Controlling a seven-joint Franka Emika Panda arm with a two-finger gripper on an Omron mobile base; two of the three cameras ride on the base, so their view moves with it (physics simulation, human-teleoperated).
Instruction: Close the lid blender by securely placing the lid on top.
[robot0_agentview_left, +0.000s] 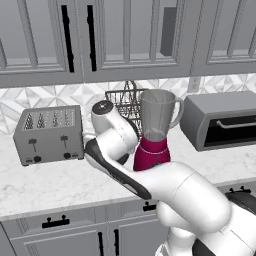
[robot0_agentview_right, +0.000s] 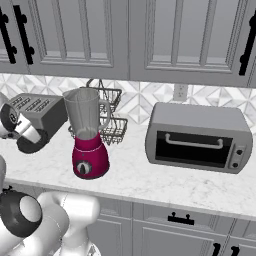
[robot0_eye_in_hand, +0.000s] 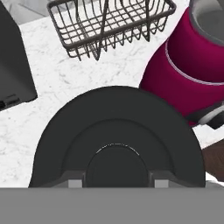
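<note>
Blender stands upright on the marble worktop, its magenta base below a clear greyish jar whose rim is uncovered; a wire basket sits just behind it against the tiled wall. To one side rests a grey four-slot toaster, to the other a grey toaster oven with a dark glass door. In the hand view, the black round lid sits directly ahead of the pincer, low over the worktop and just beside the magenta base, with the basket beyond it. The pincer's fingertips show at either side of the lid's raised centre, narrowly spread and closed on the lid. In the left base view the white arm bends down in front of the blender, between it and the toaster, hiding the hand. Grey cabinet doors with black handles hang above the worktop, and drawers run below it.
</note>
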